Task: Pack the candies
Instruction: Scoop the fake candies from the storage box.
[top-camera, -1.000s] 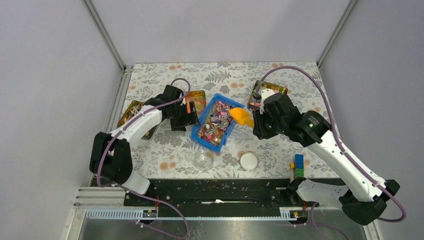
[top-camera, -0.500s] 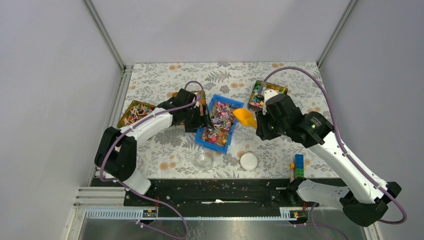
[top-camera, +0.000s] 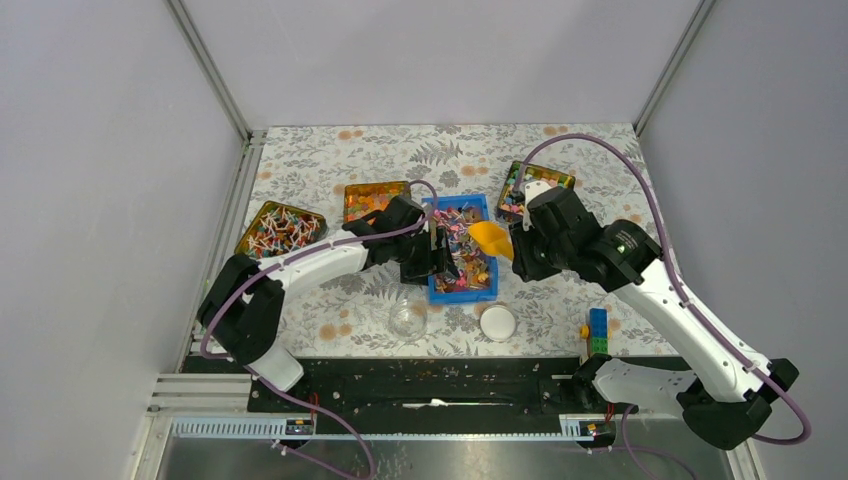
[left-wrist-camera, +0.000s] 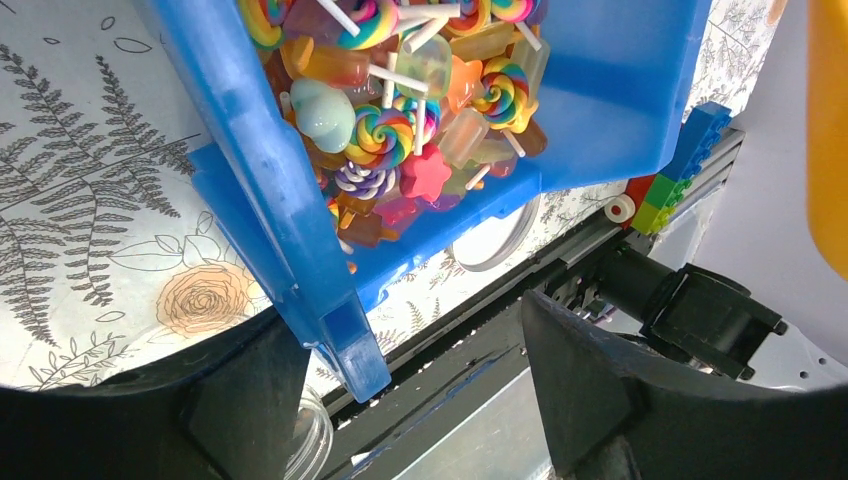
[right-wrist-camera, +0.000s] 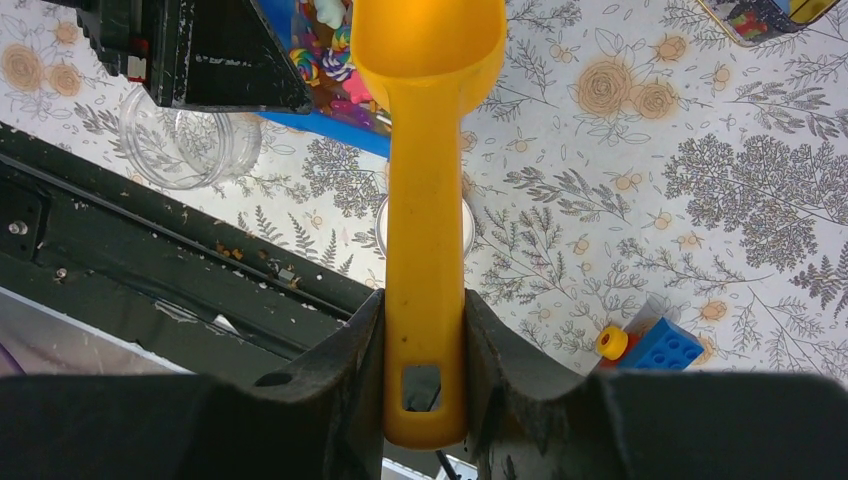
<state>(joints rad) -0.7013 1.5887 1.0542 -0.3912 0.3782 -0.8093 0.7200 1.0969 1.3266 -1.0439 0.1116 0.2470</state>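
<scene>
Many small mixed-colour candies heaped in blue plastic bin, centre of worktop; left gripper, jaws wide astride bin corner; right gripper, jaws clamped on orange plastic scoop at bin's edge; scooping step likely, next needing a dip, then transfer to clear jar.

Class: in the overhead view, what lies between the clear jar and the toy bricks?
A round white lid sits between the clear jar and the toy bricks, in the top view.
</scene>
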